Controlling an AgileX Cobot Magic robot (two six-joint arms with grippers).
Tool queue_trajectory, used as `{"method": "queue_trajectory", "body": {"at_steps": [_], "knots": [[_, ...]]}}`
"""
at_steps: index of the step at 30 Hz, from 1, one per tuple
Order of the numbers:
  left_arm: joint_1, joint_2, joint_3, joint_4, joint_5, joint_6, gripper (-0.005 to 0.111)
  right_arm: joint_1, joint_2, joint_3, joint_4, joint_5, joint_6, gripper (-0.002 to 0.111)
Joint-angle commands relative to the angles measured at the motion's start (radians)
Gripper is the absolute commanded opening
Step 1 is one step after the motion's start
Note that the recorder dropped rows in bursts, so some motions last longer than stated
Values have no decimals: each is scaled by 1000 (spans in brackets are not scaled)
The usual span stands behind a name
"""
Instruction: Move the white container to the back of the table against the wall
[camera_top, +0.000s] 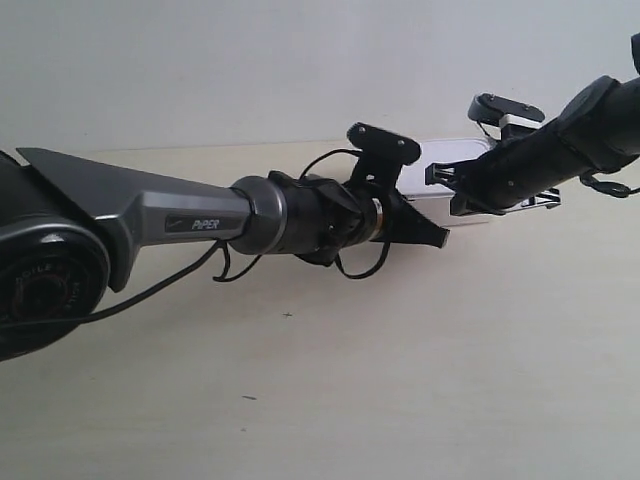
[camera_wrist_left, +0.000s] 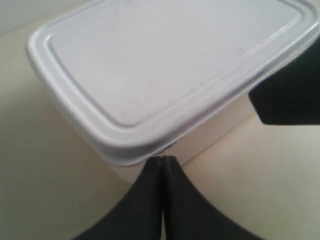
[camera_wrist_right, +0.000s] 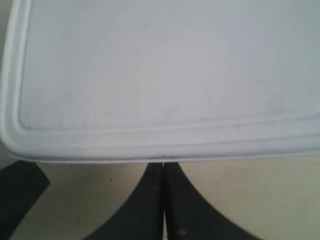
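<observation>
Tips of left hand (camera_wrist_left: 163, 161), right hand (camera_wrist_right: 163, 167) closed at white container (camera_wrist_left: 165, 65) rim

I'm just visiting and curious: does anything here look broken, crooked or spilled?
Nothing stands out. The white container sits flat on the table with its lid on evenly where visible; no cracks or spills show. The left gripper and right gripper are both shut, tips at the container's edge.
</observation>
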Motion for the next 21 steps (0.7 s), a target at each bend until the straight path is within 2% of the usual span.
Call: {"method": "queue_trajectory", "body": {"at_steps": [1, 5, 21], "knots": [[27, 4, -32, 1, -24, 3, 0, 0, 12, -8, -5, -28, -1, 0], [27, 38, -106, 1, -52, 24, 0, 0, 16, -8, -7, -47, 0, 0], [33, 64, -110, 1, -43, 62, 0, 0, 19, -19, -11, -141, 0, 0]]}}
